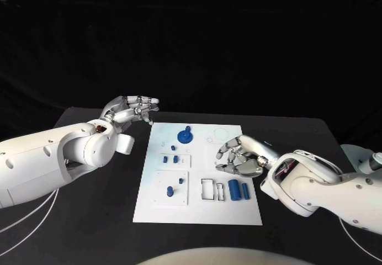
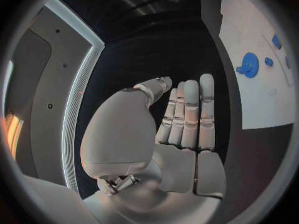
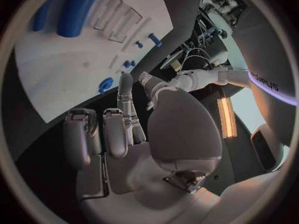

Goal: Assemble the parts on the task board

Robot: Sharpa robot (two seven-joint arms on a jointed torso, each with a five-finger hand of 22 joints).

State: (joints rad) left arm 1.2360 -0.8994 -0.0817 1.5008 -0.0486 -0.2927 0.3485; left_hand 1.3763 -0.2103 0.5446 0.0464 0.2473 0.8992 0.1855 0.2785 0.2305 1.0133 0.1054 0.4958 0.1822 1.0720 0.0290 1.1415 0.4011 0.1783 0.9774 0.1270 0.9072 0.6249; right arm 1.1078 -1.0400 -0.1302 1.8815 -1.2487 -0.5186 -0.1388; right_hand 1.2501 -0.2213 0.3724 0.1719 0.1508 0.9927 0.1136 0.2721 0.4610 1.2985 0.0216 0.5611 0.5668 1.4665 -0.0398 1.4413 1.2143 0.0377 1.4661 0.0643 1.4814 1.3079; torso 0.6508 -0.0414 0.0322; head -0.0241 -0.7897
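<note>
Starting at your left, the left hand [image 1: 133, 108] sits over the bare black table [image 1: 88, 221], just off the far left corner of the task board [image 1: 199, 212]; its fingers [image 2: 190, 109] lie straight and close together, the thumb is set alongside, and it holds nothing. Moving across, the task board lies flat in the middle of the table, its long side running away from you. At its far end you see a round blue part [image 1: 185, 136] with a small knob beside it. Nearer, two short blue parts [image 1: 169, 159] stand in a raised oblong plate, and in the square plate closer to you there is a blue peg [image 1: 170, 192] with a tiny one [image 1: 181, 180] just above it. Right of these are two open rectangular slots [image 1: 208, 189], then a larger blue cylinder [image 1: 235, 189] with a slimmer blue piece [image 1: 246, 191] lying just beside it. Over the board's right edge you find the right hand [image 1: 243, 155], fingers loosely curled and apart, gripping nothing, hovering beyond the cylinder.
</note>
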